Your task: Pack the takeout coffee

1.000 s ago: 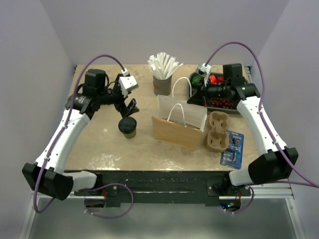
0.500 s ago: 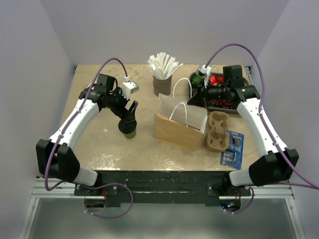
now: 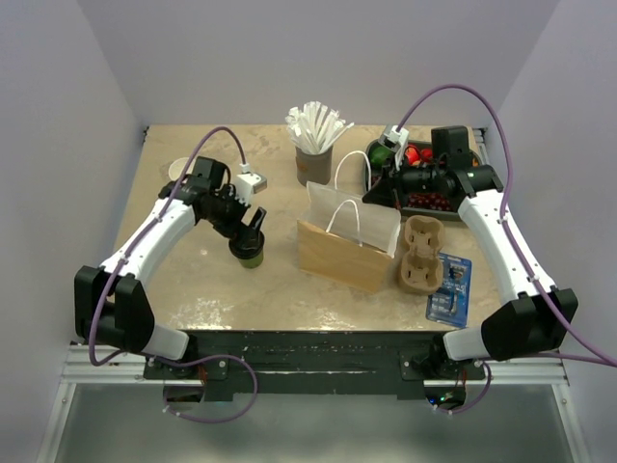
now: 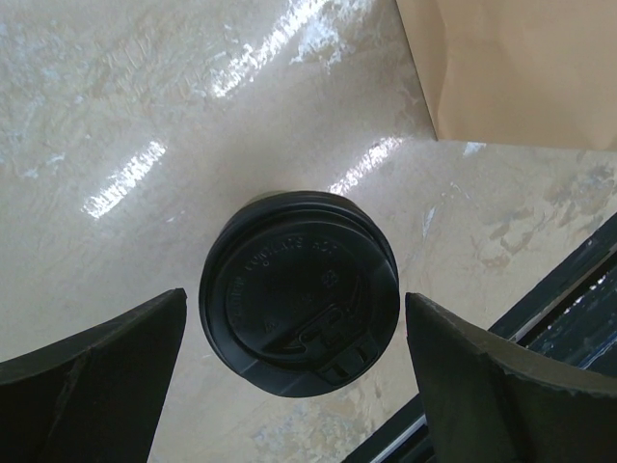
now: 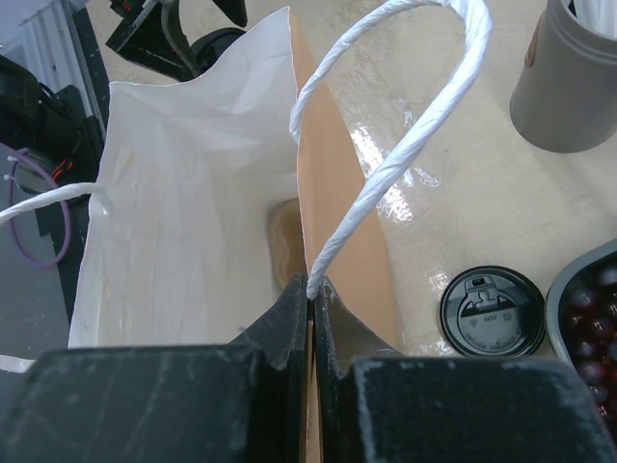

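On beige tabletop (image 3: 193,282), lilac walls (image 3: 318,58): left gripper (image 4: 295,299) apart astride coffee (image 3: 248,254), right gripper (image 5: 310,299) tight on bag (image 5: 183,193).

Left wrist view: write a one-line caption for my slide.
Open left gripper frames the coffee, seen lid-on from above, with a bag corner behind it on the table.

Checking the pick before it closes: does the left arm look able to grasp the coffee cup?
Probably yes: the open left gripper straddles the coffee cup at its lid, and the paper bag stands clear.
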